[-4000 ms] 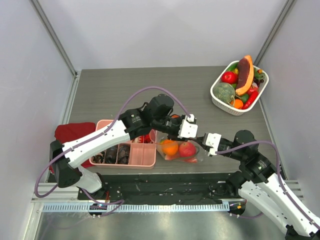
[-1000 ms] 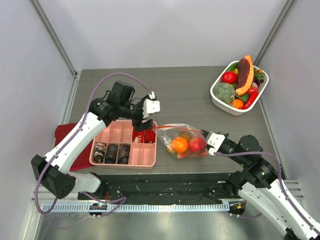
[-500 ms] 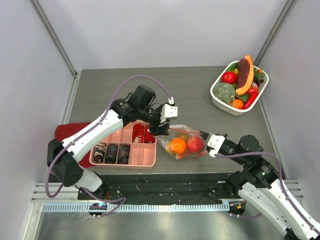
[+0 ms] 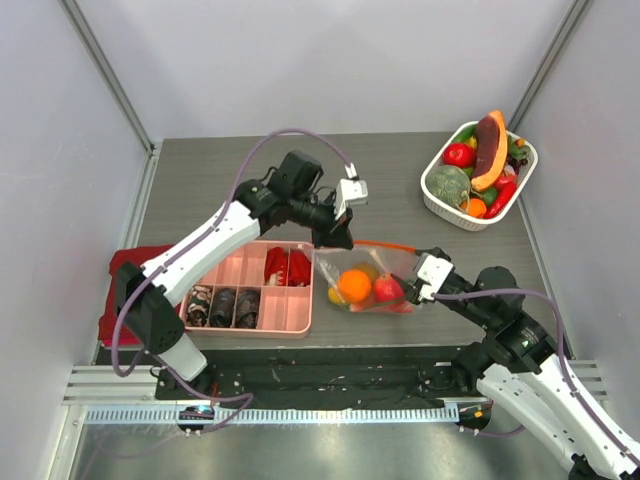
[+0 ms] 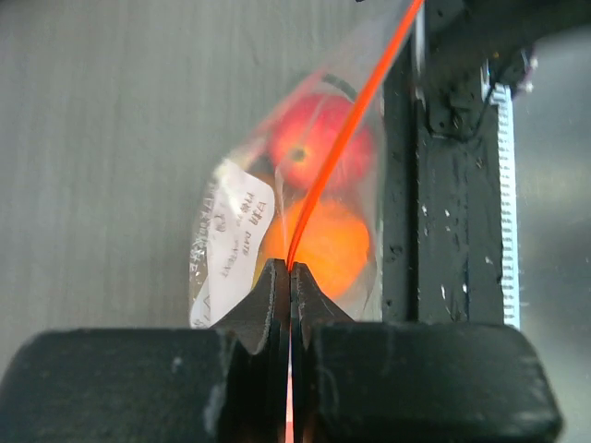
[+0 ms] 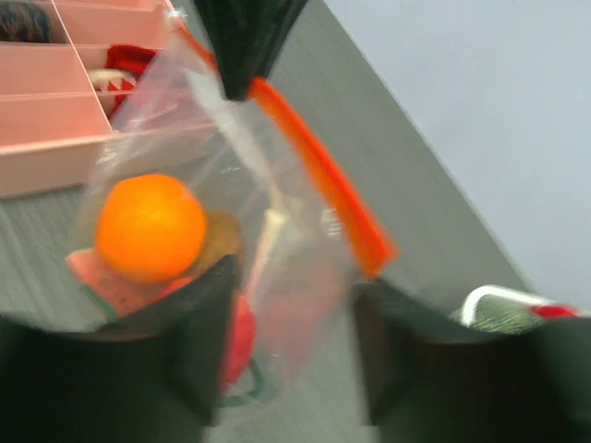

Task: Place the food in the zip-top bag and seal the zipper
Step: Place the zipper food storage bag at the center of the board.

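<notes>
Left claw point(image 4: 338, 238) is pressed together on the zipper point(image 4: 385, 245), pinching the strip's 9 o'clock end. My wrist view shows both tips closed on the orange-red line with no gap. A second ago that claw sat over the pink tray point(image 4: 235, 265), off the bag, and half a second ago it had reached the bag's corner. Now it has drawn that corner up toward 12 o'clock, and the strip runs taut across to the right claw point(image 4: 420, 272). That claw's fingers stand spread with the bag's 3 o'clock end in the gap, and I cannot tell whether either finger touches the film. I read this as the start of the sealing pass: what remains is running the pinch along the strip toward 3 o'clock.

The zip-top bag point(image 4: 398, 263) is at the near middle of the desk point(image 4: 220, 180), just at 3 o'clock of the tray and partly lifted. The food point(image 6: 150, 228) inside it is an orange fruit point(image 4: 354, 285) touching a red fruit point(image 4: 388, 289), a yellow piece at their 9 o'clock, and something green underneath that I can't make out.

The tray holds red crinkled pieces point(image 4: 285, 267) in its upper row and dark lumps point(image 4: 222, 302) in its lower row. A red cloth point(image 4: 125, 265) shows past its 9 o'clock edge. The white basket point(image 4: 437, 200), at the desk's 2 o'clock and well apart from the bag, is heaped with more toy produce.
</notes>
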{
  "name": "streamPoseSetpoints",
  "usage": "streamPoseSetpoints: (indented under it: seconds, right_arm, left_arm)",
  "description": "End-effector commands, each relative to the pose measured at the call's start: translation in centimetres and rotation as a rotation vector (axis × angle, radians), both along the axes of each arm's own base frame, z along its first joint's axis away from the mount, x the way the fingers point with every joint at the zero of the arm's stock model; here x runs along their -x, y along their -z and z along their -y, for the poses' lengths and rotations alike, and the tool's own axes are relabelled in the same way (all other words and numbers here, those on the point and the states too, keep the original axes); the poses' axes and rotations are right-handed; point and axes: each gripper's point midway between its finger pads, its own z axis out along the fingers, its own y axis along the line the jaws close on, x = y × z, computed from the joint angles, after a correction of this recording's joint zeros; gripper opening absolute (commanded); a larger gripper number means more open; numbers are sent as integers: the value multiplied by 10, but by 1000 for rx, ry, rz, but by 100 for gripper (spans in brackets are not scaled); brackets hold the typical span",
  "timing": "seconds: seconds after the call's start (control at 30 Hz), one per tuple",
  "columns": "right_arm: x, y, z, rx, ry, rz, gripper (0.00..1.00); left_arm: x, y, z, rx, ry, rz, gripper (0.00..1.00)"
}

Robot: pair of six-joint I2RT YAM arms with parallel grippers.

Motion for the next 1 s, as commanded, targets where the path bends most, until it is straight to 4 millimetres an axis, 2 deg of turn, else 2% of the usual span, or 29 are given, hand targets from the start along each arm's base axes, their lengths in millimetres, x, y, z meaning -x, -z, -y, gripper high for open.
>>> streamPoseSetpoints:
  seconds: [0.0, 0.03, 0.07, 0.17, 0.27, 0.33, 0.4, 0.43, 0.47, 0.53, 0.57, 0.63, 0.67, 0.77, 0.87, 0.97]
  right_arm:
    - [-11, -46, 7, -160, 108, -15, 78]
    - [-13, -49, 8, -198, 134, -51, 99]
    - [-17, -65, 12, -249, 174, -60, 100]
    - [-17, -91, 17, -340, 198, -62, 100]
    - [-17, -113, 22, -397, 219, -56, 100]
    - [-19, -122, 27, -420, 247, -47, 100]
    - [-21, -123, 32, -425, 279, -43, 100]
    - [-22, -124, 33, -428, 286, -42, 100]
    - [-23, -122, 35, -424, 300, -45, 100]
    - [-29, -117, 44, -423, 360, -52, 100]
    - [-30, -114, 45, -426, 376, -62, 100]
    - [-34, -108, 50, -425, 409, -75, 100]
    - [-34, -103, 51, -433, 422, -103, 100]
    - [-35, -97, 53, -435, 441, -140, 100]
    - [-34, -95, 57, -440, 455, -154, 100]
    - [-34, -92, 60, -440, 471, -164, 100]
  left_arm:
    - [-52, -55, 6, 79, -105, 33, 0]
    - [-62, -58, 5, 62, -141, 43, 0]
    - [-83, -69, 10, 65, -171, 88, 0]
    - [-106, -71, 16, 52, -214, 132, 0]
    - [-123, -62, 19, 17, -243, 169, 0]
    - [-124, -53, 23, 5, -234, 184, 0]
    - [-113, -36, 26, -25, -216, 166, 0]
    - [-102, -27, 35, -41, -188, 168, 0]
    - [-90, -8, 36, -76, -164, 144, 0]
    - [-70, 4, 42, -87, -133, 132, 0]
    - [-50, 23, 49, -120, -98, 112, 0]
    - [-29, 38, 53, -150, -65, 94, 0]
    - [-12, 53, 56, -182, -45, 62, 0]
    - [13, 80, 56, -236, -32, -21, 0]
    - [38, 96, 59, -262, -41, -151, 0]
    - [60, 99, 66, -230, -46, -284, 0]
